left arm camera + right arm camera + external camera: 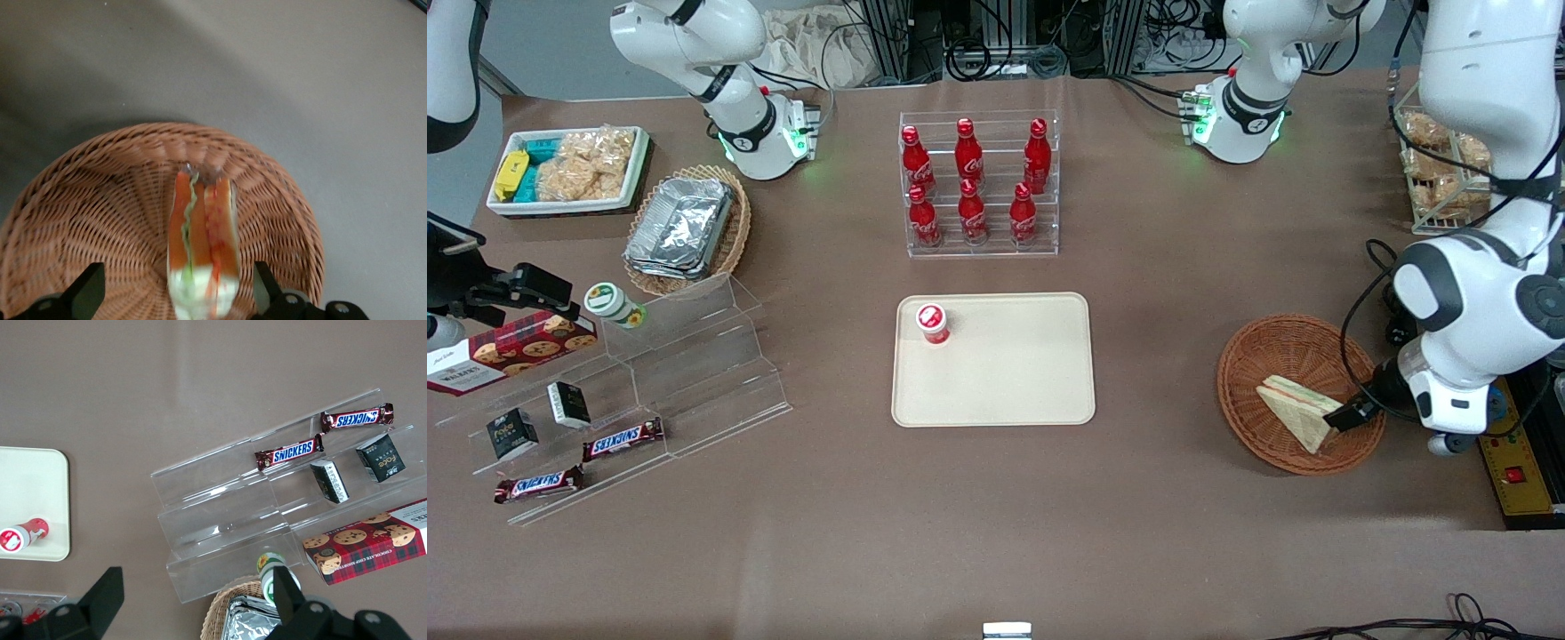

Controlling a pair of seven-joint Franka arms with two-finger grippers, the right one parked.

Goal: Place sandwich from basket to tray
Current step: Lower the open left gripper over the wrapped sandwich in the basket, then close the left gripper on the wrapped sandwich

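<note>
Sandwich location: we find the sandwich (1294, 411) lying in the basket (1263, 351), toward the basket's rim nearer the front camera; in the wrist view the sandwich (202, 247) rests on the weave of the basket (100, 220), cut face up.

Tray: the tray (1014, 391) sits on the desk (996, 533) well apart from the basket, toward the parked arm's end; it carries only a small red-capped cup (932, 323) in one corner; no sandwich on it.

Gripper: the gripper (1347, 416) hangs low at the basket's rim, touching or just beside the wide end of the sandwich; we cannot tell which.

Fingers: wide; in the wrist view the fingers (85, 293) straddle the sandwich, one on each flank, with a gap on both sides; nothing held.

Progress: we judge the approach done and the grasp not yet made; closing, lifting, carrying to the tray and release are all left.

Sandwich axis: the long axis runs from the wedge's narrow tip near the basket's centre to the wide end at the gripper; the tip points away from the gripper, roughly toward the tray; the orange and green filling stripes follow the same axis, midway between the fingers.
</note>
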